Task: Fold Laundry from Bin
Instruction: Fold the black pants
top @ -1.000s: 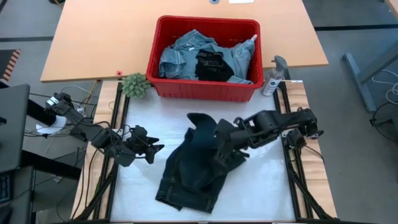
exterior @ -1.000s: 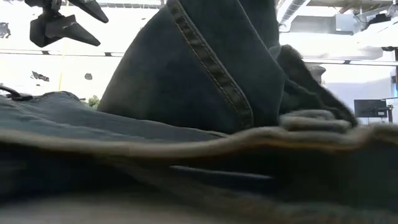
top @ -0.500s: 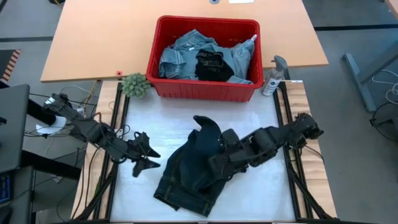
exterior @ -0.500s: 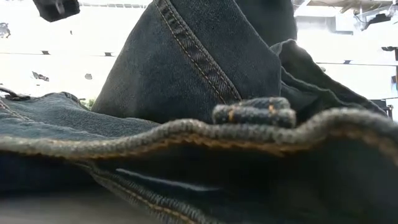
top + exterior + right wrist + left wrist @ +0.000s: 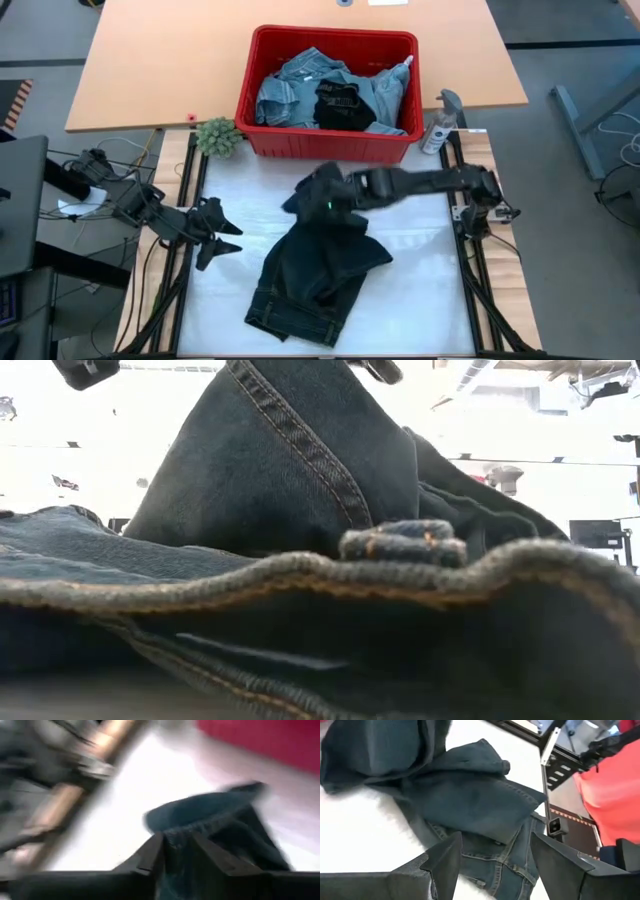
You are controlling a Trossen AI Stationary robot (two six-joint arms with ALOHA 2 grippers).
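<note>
The right tool [image 5: 318, 196] pinches the crumpled dark denim jeans' [image 5: 315, 265] far edge, lifting it to spread them, while the left tool [image 5: 222, 236] waits, fingers apart, above the white counter [image 5: 420, 300].

You have open white table [image 5: 420, 290] right of the crumpled jeans [image 5: 315, 270]; the red bin [image 5: 330, 95] blocks the far edge

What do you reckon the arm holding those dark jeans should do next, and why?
Probably the right gripper should draw the fold it pinches toward the bin to spread the jeans, since they lie bunched on the white mat. The left gripper waits open beside them.
</note>
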